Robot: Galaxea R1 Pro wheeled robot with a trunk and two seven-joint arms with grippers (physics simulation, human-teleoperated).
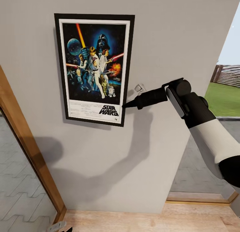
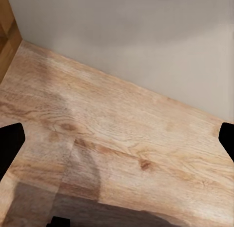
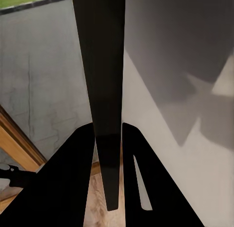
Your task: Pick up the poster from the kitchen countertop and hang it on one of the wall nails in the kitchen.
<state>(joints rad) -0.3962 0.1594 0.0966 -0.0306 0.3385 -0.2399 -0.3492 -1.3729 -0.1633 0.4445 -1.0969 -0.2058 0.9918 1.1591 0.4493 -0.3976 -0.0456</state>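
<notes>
At the far left of the head view a wooden frame (image 1: 30, 148) is seen running down to the wooden floor (image 1: 133, 222). In the left wrist view, the left gripper (image 2: 117, 139) is pointed at that floor, and its two dark fingertips are seen at opposite edges of the picture, so it is held wide open and nothing is gripped. Further right, the poster (image 1: 95, 69) is seen held a little in front of the pale wall (image 1: 173, 35), upright and slightly tilted. Its lower right edge is clamped by the right gripper (image 1: 126, 106), and in the right wrist view the thin black frame edge (image 3: 102, 90) is seen passing between the two fingers (image 3: 73, 178), which are closed on it. A small white hook can be made out on the wall just right of the poster, beside the right gripper, but it cannot be told whether the poster is already hooked. This is judged to be the main risk: if the grip is released before the poster is truly caught, it could slide down the wall and drop to the floor. A sideways pull during withdrawal could also unhook or turn it.
</notes>
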